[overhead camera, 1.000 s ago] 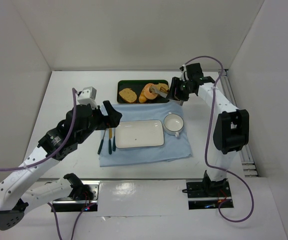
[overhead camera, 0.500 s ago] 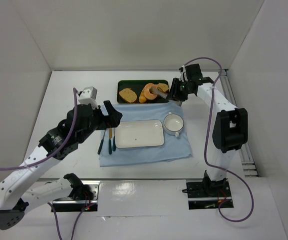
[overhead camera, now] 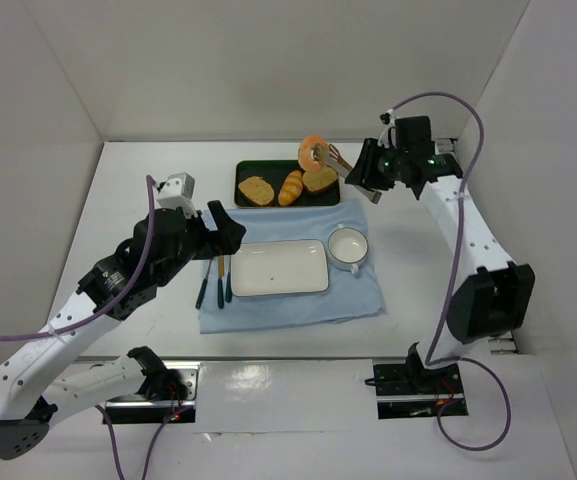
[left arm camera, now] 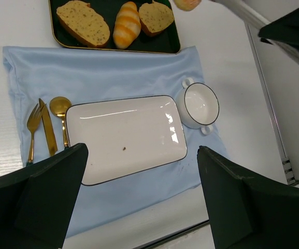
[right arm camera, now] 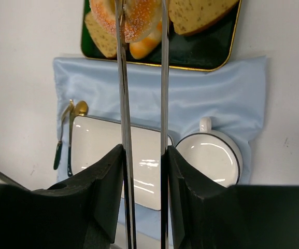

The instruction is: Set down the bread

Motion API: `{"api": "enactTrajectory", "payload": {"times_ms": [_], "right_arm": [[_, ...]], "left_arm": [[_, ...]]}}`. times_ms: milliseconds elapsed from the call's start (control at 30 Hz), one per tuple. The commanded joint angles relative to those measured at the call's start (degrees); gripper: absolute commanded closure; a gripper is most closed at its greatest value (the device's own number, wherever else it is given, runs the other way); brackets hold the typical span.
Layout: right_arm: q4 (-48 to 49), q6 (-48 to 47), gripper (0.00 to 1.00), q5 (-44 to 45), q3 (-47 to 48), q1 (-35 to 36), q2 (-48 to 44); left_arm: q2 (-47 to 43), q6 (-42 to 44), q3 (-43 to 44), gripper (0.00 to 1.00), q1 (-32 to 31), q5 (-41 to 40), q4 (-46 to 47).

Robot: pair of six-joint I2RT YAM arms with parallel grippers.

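We've got our right gripper point(overhead camera: 368, 180), its jaws squeezed on the tongs point(overhead camera: 340, 158), pinching the bread point(overhead camera: 314, 152) in the air near the far edge of the dark tray point(overhead camera: 258, 169), while our left gripper point(left arm camera: 141, 155) hangs with jaws wide apart, nothing in them.

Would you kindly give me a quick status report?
Left pincer open. Right pincer shut on tongs. Bread pinched in tongs, above tray. Plate unoccupied.

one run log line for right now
right gripper: shut on tongs | tongs: pinching bread, held above tray | left gripper: open over plate | status: bread not yet placed
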Motion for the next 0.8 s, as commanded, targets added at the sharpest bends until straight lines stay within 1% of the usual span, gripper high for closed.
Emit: {"api": "enactTrajectory", "payload": {"times_ms": [0, 100, 200, 267, 400, 567, 767], "right_arm": [[-3.3, -1.2, 0.65, 1.4, -0.6, 0.3, -7.6], [-6.7, -1.8, 0.65, 0.1, -2.1, 0.3, -10.6], [-10.1, -2.3, 0.65, -0.4, -4.7, 3.5, -14.0], [-11.8, -2.3, 0.65, 0.9, -7.0, 5.5, -16.0], [-13.8, -0.6, 0.65, 2.7, -10.7, 10.8, -21.1], [-14.4, 2.1, 0.65, 5.2, -14.8, 15.1, -27.3], [-14.9, 3.8, 0.65, 8.5, -17.6, 21.3, -28.4]], "left_arm": [[-0.6, 1.1, 0.7, 0.0, -0.2, 0.4, 2.8], [-1.1, 1.1, 0.7, 0.0, -0.2, 0.4, 2.8], [-1.1, 1.6, 0.7, 0.0, -0.2, 0.4, 2.8], [-1.1, 2.1, 0.7, 0.0, -0.2, -0.1, 2.8], [-1.1, 2.7, 0.7, 0.0, -0.2, -1.3, 3.3], [-1.6, 3.2, 1.2, 0.0, -0.2, -3.1, 3.3], [-2.1, 3.2, 1.7, 0.0, -0.2, -4.1, 3.3]]}}
